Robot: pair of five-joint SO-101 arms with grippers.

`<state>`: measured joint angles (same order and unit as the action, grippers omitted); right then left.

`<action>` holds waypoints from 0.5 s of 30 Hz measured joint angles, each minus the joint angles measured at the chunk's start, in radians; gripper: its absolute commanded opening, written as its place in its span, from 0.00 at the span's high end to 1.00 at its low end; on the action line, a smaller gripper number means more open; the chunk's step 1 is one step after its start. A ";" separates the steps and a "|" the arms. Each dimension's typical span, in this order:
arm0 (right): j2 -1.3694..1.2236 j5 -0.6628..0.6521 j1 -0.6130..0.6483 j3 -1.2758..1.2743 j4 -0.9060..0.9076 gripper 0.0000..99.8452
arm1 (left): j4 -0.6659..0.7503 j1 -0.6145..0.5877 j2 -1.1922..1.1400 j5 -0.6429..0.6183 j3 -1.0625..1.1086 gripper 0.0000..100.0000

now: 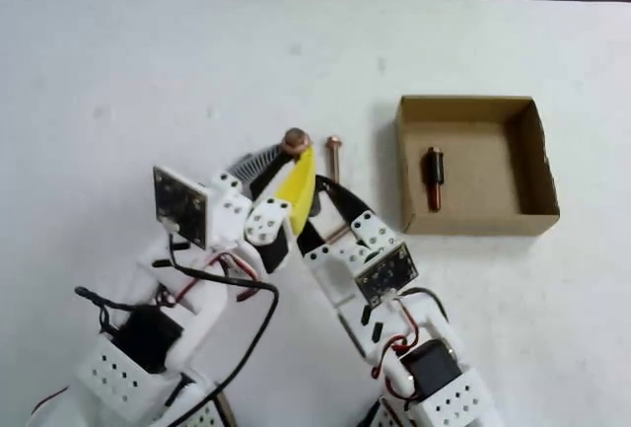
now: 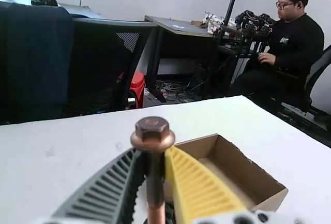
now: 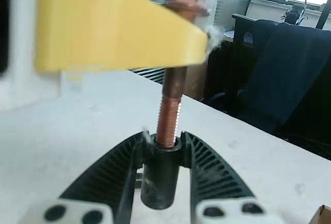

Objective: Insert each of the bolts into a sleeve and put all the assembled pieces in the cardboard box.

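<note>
**Bolt tip seated in the sleeve mouth, above the desk**

The left pincer (image 2: 154,154) is clenched on a copper-coloured bolt (image 2: 152,131). Its grey and yellow fingers grip the smooth shank just under the hex head, and the bolt hangs upright with its head on top. Directly below, the right pincer (image 3: 161,141) is clamped around a black sleeve (image 3: 160,177), also upright. The bolt's threaded end sits in the sleeve's mouth, with most of the thread and shank not yet inside.

In the high view both pincers meet above the desk (image 1: 148,72), just beside the cardboard box (image 1: 463,102). One assembled piece (image 1: 433,178) already lies on the box floor. A second bolt (image 1: 333,157) lies loose on the desk between the pincers and the box.

Both parts look like small, rigid, smooth metal. They should be light and in no danger of damage, but they could slip or pivot in the ribbed fingers. The grip high on the shank leaves the whole thread free to go in. It also gives the bolt a long lever below the fingers, so any tilt could jam it at the sleeve's rim. The sleeve is held near its top end, which looks a sound place to resist a downward push. Pressing straight along the shared axis seems the safest way to finish seating the bolt.
</note>
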<state>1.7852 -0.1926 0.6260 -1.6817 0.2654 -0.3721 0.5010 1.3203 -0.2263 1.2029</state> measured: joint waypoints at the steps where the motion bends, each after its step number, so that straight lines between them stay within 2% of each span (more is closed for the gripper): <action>1: 0.000 0.000 0.000 0.000 0.000 0.97 | 0.000 0.002 0.000 -0.002 0.003 0.98; 8: 0.000 0.000 0.002 0.000 0.000 0.97 | -0.015 0.005 0.000 -0.002 0.011 0.98; 15: 0.000 0.000 0.003 0.000 0.000 0.97 | -0.175 0.011 0.000 0.002 0.011 0.98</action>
<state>1.7852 -0.1926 0.6291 -1.6817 0.2654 -0.5470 0.5117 1.3203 -0.2248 1.2137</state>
